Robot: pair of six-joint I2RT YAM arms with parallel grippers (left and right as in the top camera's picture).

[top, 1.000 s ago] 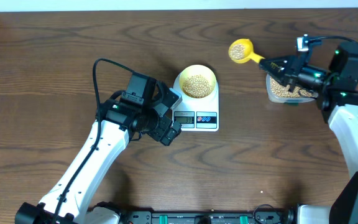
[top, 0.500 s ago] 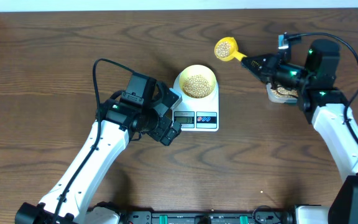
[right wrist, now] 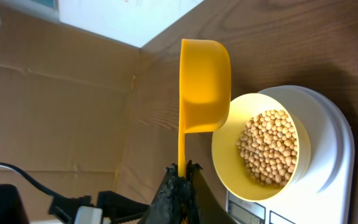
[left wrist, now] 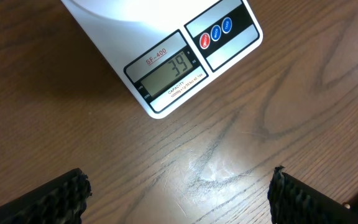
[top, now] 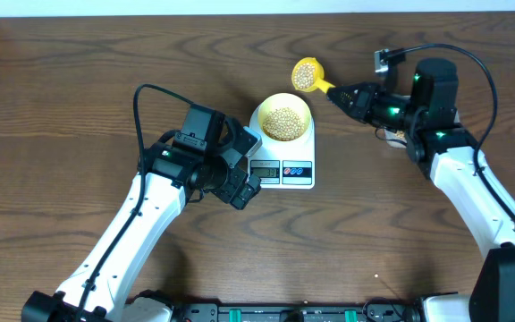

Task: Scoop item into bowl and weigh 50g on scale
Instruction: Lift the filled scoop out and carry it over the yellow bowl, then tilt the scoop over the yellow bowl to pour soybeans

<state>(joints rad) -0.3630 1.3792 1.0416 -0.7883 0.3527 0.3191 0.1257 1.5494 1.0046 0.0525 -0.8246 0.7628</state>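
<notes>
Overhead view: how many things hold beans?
3: the bowl on the scale, the scoop in the right gripper, beyond the bowl, and the clear container partly hidden by the right arm. The right arm may hide more.

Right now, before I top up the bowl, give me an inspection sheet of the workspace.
Surface: dark wood-grain table, dry, no spills seen.
Job's things: white scale with a pale yellow bowl on it, about half full of beans. The display reads 39.
Scoop: yellow scoop, apparently loaded, held just beyond the bowl's rim, not over it.
Clutter: nothing seen.
Grippers: right gripper shut on the scoop's handle. Left gripper open, empty, in front of the scale.
Cables: black cable looping off the left arm, another over the right arm. Neither touches the scale.
Surroundings: brown cardboard past the table's edge.
</notes>
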